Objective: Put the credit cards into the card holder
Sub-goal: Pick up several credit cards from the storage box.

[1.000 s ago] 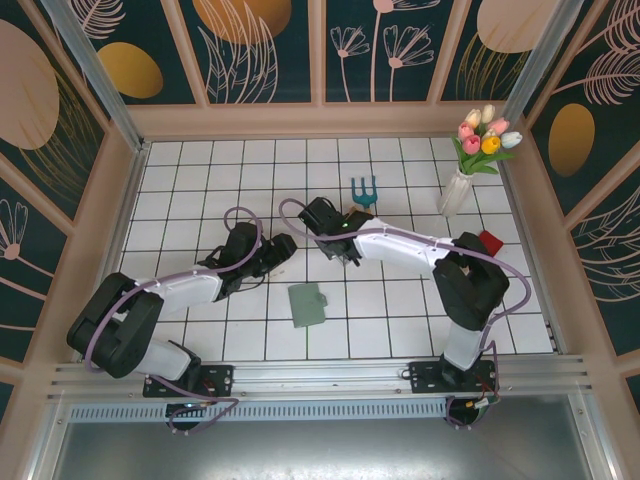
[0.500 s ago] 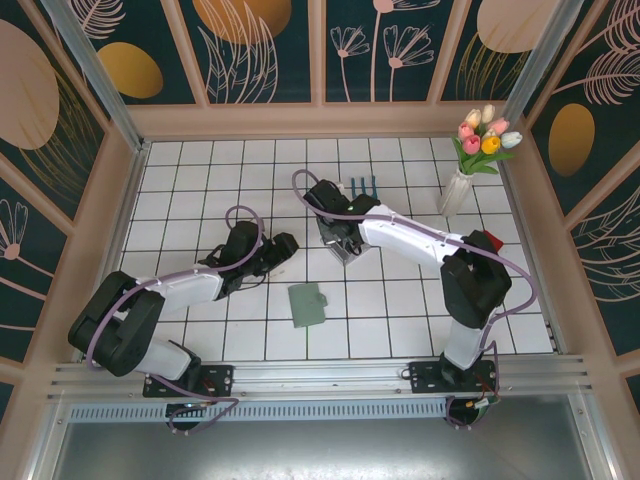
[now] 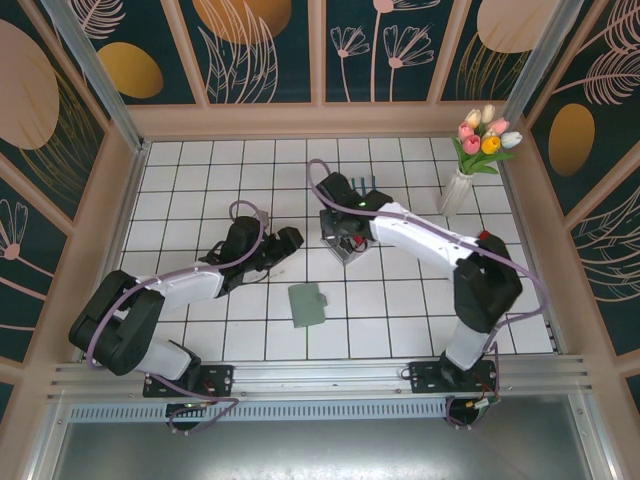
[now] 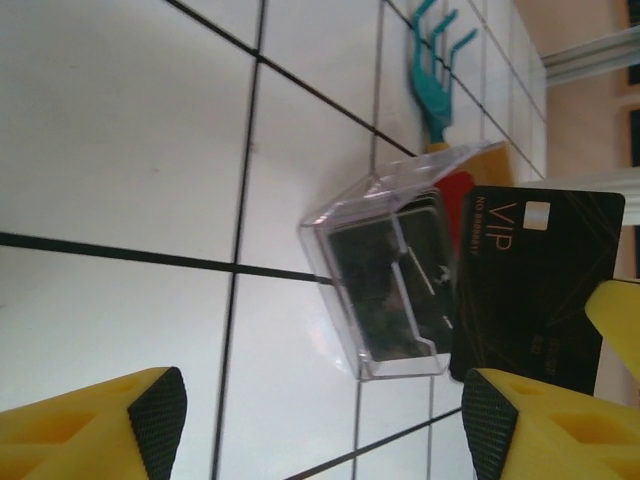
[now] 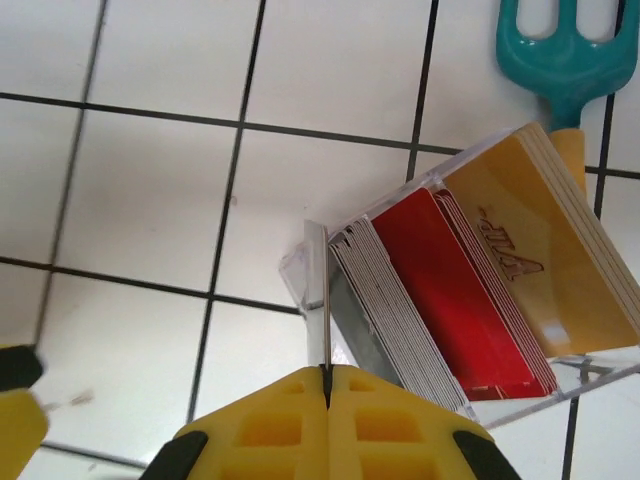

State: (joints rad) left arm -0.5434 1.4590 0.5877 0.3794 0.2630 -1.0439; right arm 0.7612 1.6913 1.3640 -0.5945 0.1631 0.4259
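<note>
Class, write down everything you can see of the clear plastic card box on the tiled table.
The card box is clear plastic, seemingly open-topped, sitting askew on the white tiled table beside a teal garden fork. Cards stand packed inside it: pale-edged cards, then red cards, then yellow-orange cards. The shut right gripper pinches one card at its pale-edged end.

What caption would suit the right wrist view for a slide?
Right gripper pinching one card edge-on by the clear card rack, teal garden fork beyond.

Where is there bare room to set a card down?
Bare: the far-left tiles beyond the left arm, and the near tiles between wallet and right arm. Crowded: the centre, left hand and right hand by the card rack.
</note>
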